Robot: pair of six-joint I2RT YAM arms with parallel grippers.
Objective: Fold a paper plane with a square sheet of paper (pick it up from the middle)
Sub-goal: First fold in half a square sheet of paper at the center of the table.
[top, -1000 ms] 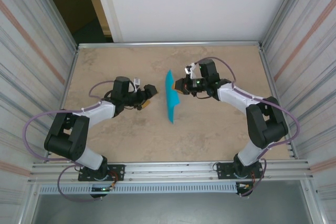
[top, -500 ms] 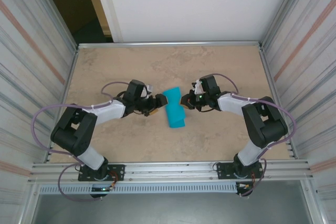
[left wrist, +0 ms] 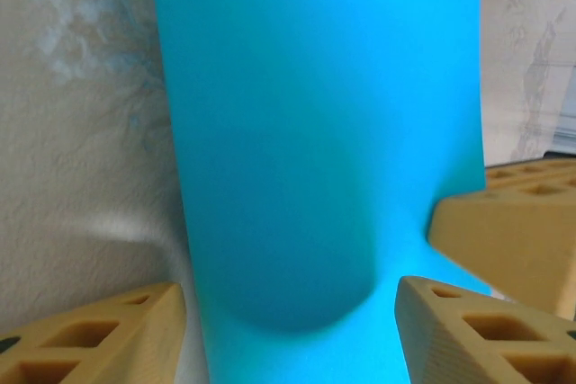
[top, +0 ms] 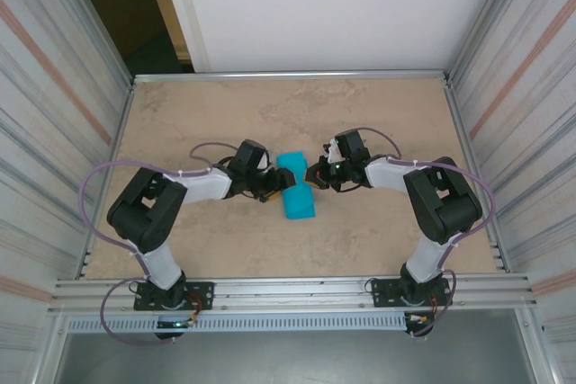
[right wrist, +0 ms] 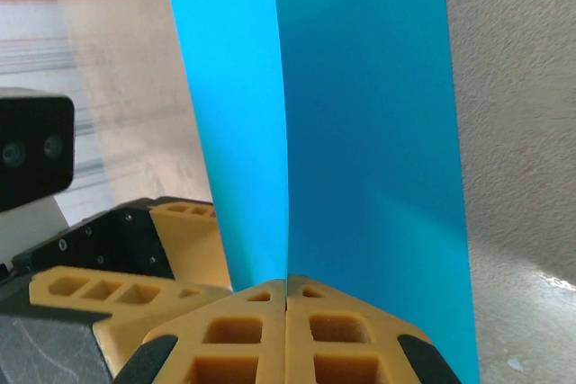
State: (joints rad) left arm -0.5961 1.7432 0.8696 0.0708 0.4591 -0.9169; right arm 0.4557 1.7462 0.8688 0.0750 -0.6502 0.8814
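Observation:
The square sheet of paper [top: 295,193] is turquoise and bent over into a loop at the middle of the table. My right gripper [top: 312,175] is shut on its right side. In the right wrist view the closed gripper [right wrist: 286,281] pinches the sheet [right wrist: 369,132] where two flaps rise apart. My left gripper [top: 275,183] is at the sheet's left side. In the left wrist view it [left wrist: 290,312] is open, its jaws standing either side of the curved sheet [left wrist: 315,132]. A right gripper finger [left wrist: 517,231] shows at the sheet's far edge.
The beige stone-patterned table [top: 198,114] is bounded by ribbed metal walls [top: 54,132] left and right and a rail [top: 288,74] at the back. Both arms reach inward and meet at the centre. The left gripper's fingers [right wrist: 184,240] sit close beside the right gripper.
The right gripper has brought the sheet down, from edge-on upright to bent over on the table. The left gripper has moved right up to the sheet and narrowed its jaws.

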